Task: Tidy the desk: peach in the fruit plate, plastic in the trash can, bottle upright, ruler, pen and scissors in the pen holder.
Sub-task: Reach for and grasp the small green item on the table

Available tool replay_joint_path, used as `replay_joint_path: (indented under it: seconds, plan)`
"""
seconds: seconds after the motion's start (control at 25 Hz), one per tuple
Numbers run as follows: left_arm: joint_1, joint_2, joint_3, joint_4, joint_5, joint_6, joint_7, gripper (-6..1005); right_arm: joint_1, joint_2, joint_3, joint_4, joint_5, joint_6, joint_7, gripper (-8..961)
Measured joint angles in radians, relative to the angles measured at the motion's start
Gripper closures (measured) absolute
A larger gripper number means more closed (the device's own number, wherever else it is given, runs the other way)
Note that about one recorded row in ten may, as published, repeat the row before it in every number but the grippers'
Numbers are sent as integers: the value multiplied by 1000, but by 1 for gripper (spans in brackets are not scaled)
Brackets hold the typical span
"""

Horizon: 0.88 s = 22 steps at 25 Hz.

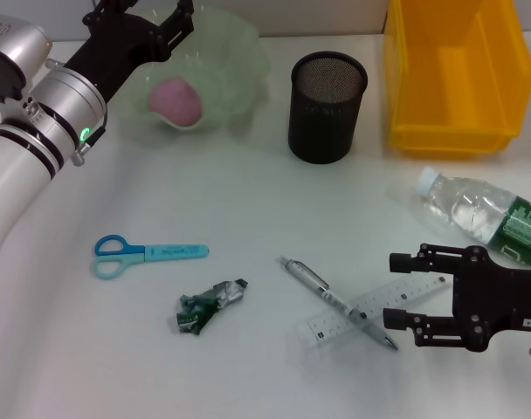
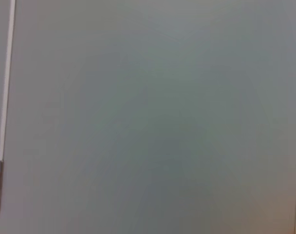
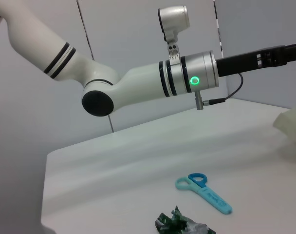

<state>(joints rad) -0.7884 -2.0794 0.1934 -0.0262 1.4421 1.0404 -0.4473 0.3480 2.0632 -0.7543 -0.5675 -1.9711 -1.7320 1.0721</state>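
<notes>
Head view. Peach (image 1: 175, 99) sits inside the pale green fruit plate (image 1: 239, 52), so that step reads as done. Left gripper (image 1: 152, 22) hangs above the plate's far-left rim, fingers spread, nothing in them. Black mesh pen holder (image 1: 327, 106) stands just beside the plate, with nothing sticking up out of it. Yellow bin (image 1: 449, 74), presumably the trash can, stands at far right; its inside shows no plastic. Water bottle (image 1: 479, 212) lies on its side near the bin, not yet upright. Right gripper (image 1: 403, 288) is low at the near right edge, jaws apart, one finger above and one below the end of the clear ruler (image 1: 379, 307); not closed on it. The pen (image 1: 334, 301) lies across the ruler, touching it. Blue scissors (image 1: 143, 254) lie well apart toward the left, with the crumpled green plastic wrapper (image 1: 210, 305) near them.

Left wrist view. Only a blank grey-green surface with a pale vertical strip at one edge; probably a wall, too featureless to be sure. No fingers, no task items.

Right wrist view. Left arm (image 3: 138, 85) stretches across above the white desk (image 3: 114, 165). Scissors (image 3: 206, 192) and wrapper (image 3: 184, 226) lie on the desk; a sliver of the fruit plate (image 3: 290, 122) shows at the frame edge.

Tally: one of six done. Ruler, pen, scissors, plastic and bottle remain.
</notes>
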Motion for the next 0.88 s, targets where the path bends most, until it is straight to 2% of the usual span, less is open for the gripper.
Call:
replay_joint_path:
  seconds: [0.16,0.32,0.4,0.64,0.88]
  plan:
    - [11,6,15,7,62,62,-68,191,-1,0,3,0,0,0,-1,218]
    - [40,12,67,74,180,189,-241,197,-3,0,6,0,0,0,-5,218]
    - [67,12,138,140,221,279,-348,201,-3,-1,7,0,0,-1,-6,218]
    - [161,15,331,312,236,485,-560,203,-4,-6,7,0,0,-3,-12,218]
    - [264,29,439,405,237,634,-592,202,-1,-9,7,-2,0,-7,-12,218]
